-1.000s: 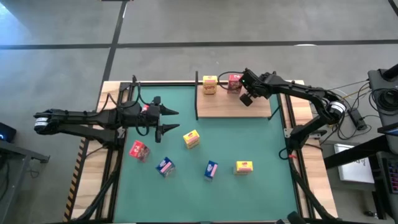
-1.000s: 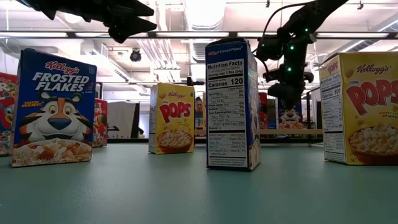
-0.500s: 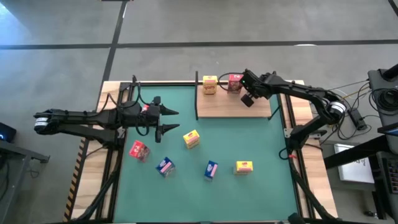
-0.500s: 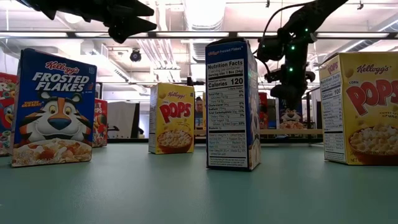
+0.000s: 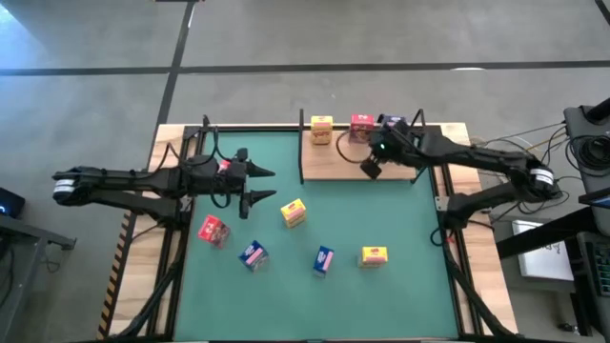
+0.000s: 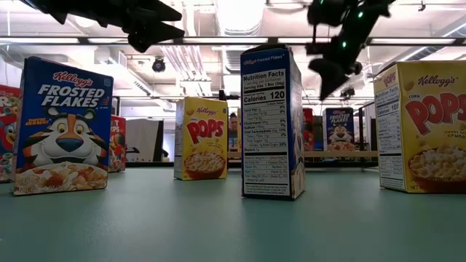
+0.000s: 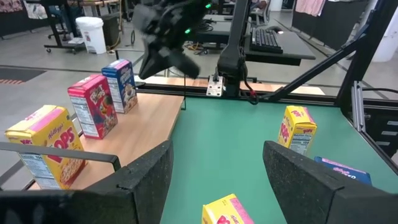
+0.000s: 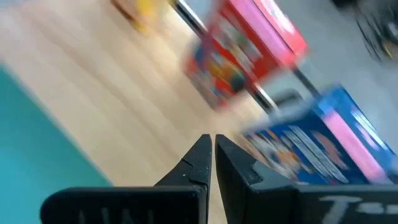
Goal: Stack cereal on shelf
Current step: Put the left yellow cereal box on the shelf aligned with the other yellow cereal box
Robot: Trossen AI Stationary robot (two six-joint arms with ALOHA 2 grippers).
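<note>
Shelf (image 5: 334, 164) under empty right fingers (image 8: 211, 155)

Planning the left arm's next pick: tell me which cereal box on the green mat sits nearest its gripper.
The yellow Corn Pops box, just ahead of the open left gripper. The other yellow box and the blue and red ones lie farther off.

Right gripper (image 8: 211, 149), fingers together (empty), over shelf (image 8: 106, 93); red box (image 8: 245, 53) and blue box (image 8: 323, 146) beyond.
</note>
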